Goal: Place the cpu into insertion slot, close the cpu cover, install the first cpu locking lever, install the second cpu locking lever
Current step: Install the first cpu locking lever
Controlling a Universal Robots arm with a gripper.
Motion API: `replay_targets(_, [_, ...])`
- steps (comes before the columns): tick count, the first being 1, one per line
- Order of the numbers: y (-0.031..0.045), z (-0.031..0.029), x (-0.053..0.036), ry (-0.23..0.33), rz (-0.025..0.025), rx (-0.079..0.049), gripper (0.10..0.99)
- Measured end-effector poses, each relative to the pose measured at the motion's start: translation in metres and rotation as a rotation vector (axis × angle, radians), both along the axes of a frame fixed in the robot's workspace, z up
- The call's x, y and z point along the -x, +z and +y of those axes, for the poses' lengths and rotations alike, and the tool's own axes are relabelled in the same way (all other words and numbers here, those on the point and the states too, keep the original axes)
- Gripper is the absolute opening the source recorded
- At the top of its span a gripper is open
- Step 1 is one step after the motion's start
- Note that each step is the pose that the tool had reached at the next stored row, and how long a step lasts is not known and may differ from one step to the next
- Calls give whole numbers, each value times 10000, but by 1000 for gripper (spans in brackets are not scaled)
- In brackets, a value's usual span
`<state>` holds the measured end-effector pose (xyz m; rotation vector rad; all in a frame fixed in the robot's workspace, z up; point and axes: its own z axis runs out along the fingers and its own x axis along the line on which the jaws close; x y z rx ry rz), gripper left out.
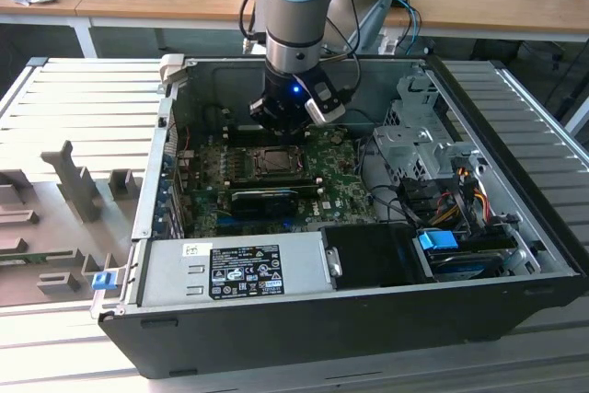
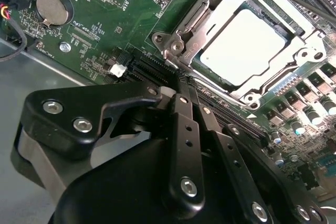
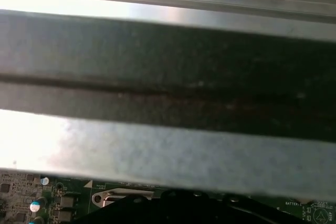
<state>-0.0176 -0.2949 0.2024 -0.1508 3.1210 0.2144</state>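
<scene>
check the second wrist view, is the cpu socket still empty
No. The cpu already sits in the insertion slot, its pale metal face showing through the square opening of the cpu cover lying flat around it.

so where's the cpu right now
The cpu sits in the insertion slot on the green motherboard, framed by the cpu cover in the second wrist view, just beyond the gripper.
</scene>
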Motion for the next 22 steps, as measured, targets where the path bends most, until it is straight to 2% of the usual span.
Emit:
replay_targets(4, [-22, -1, 0, -1, 0, 1, 106])
replay_targets(6, [-26, -2, 0, 1, -1, -259, 106])
replay_targets(8, [-27, -1, 0, 1, -2, -410, 106])
replay_targets(10, [-20, 0, -1, -1, -5, -424, 106])
replay_targets(15, [96, -2, 0, 0, 1, -419, 106])
replay_targets(22, [100, -80, 0, 0, 7, -415, 106])
